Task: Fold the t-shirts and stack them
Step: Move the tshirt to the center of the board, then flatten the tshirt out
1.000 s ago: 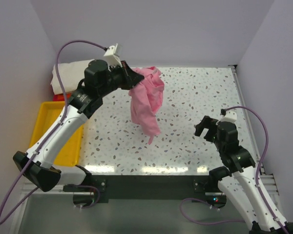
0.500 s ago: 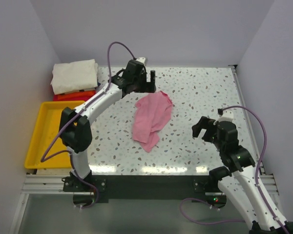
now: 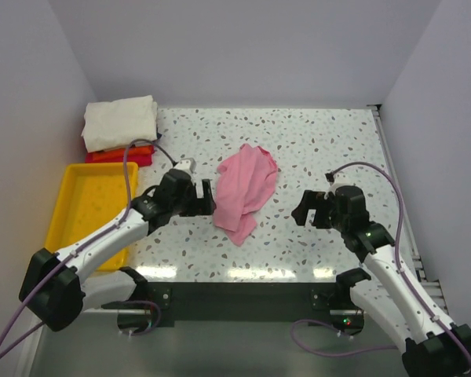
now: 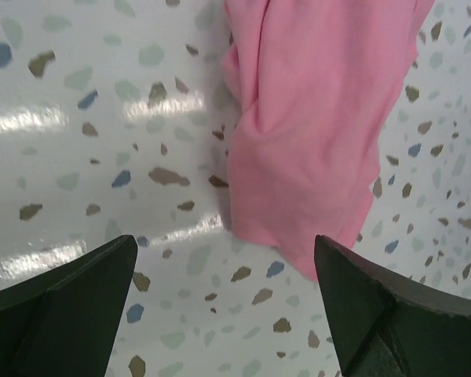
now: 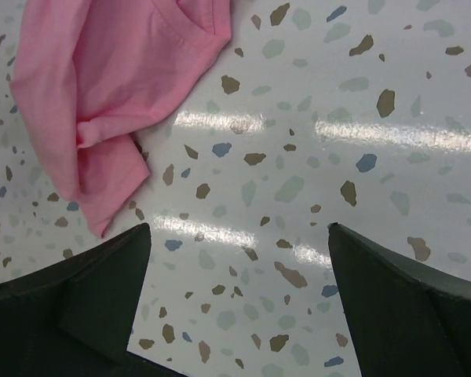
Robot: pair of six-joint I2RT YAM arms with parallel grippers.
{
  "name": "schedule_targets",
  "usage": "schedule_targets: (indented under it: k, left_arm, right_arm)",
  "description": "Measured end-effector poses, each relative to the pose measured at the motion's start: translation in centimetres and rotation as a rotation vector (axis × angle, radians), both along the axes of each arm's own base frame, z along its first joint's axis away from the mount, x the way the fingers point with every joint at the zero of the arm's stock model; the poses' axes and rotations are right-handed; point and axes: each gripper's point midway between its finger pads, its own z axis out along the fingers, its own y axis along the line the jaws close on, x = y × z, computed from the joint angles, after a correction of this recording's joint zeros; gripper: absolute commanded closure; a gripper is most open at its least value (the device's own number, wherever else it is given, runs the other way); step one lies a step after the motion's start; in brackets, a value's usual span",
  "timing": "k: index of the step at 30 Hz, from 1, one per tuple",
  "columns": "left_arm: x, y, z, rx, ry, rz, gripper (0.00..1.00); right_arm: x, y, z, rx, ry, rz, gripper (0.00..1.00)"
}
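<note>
Flanking one pink t-shirt (image 3: 246, 188), left pincer (image 3: 207, 198), right pincer (image 3: 301, 210), both spread

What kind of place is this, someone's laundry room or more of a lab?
Most likely a robot lab test cell, not a home: plain walls box in a speckled table, a left arm and a right arm are mounted at its near edge, and a pink t-shirt lies crumpled on it.

Four shirts: pink shirt (image 3: 247, 188), cream shirt (image 3: 119, 122), orange shirt (image 3: 110, 154), red shirt (image 3: 141, 161). One yellow tray (image 3: 67, 206). Two arms: left arm (image 3: 102, 237), right arm (image 3: 392, 265).
</note>
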Motion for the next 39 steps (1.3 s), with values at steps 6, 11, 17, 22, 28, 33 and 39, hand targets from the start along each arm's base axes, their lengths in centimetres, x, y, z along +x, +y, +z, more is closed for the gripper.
schedule_targets:
  k: [6, 11, 17, 22, 28, 33, 39]
  left_arm:
    - [-5.2, -2.1, -3.0, -0.031, 0.089, -0.093, 0.00]
    - [-5.7, -6.3, -1.3, -0.019, 0.054, -0.146, 0.07]
    - [-5.7, -9.1, -3.0, 0.040, 0.081, -0.166, 0.23]
    - [-5.6, -10.3, -6.0, 0.134, 0.128, -0.173, 0.31]
    - [-5.4, -11.1, -7.7, 0.198, 0.156, -0.161, 0.46]
    - [-4.9, -10.2, -8.2, 0.266, 0.156, -0.121, 0.50]
    - [-4.2, -9.2, -8.6, 0.342, 0.147, -0.074, 0.66]
  right_arm:
    - [0.0, 0.5, -1.8, 0.001, 0.065, 0.018, 0.01]
    - [0.1, 0.6, -1.7, 0.010, 0.065, 0.006, 0.01]
    - [0.0, 0.1, -2.0, -0.009, 0.076, -0.011, 0.01]
    - [-0.1, -0.1, -2.1, -0.015, 0.080, -0.018, 0.01]
    - [-0.2, -0.2, -2.2, -0.019, 0.084, -0.021, 0.01]
    - [-0.2, -0.2, -2.2, -0.021, 0.087, -0.021, 0.01]
    - [-0.2, -0.2, -2.3, -0.022, 0.087, -0.021, 0.01]
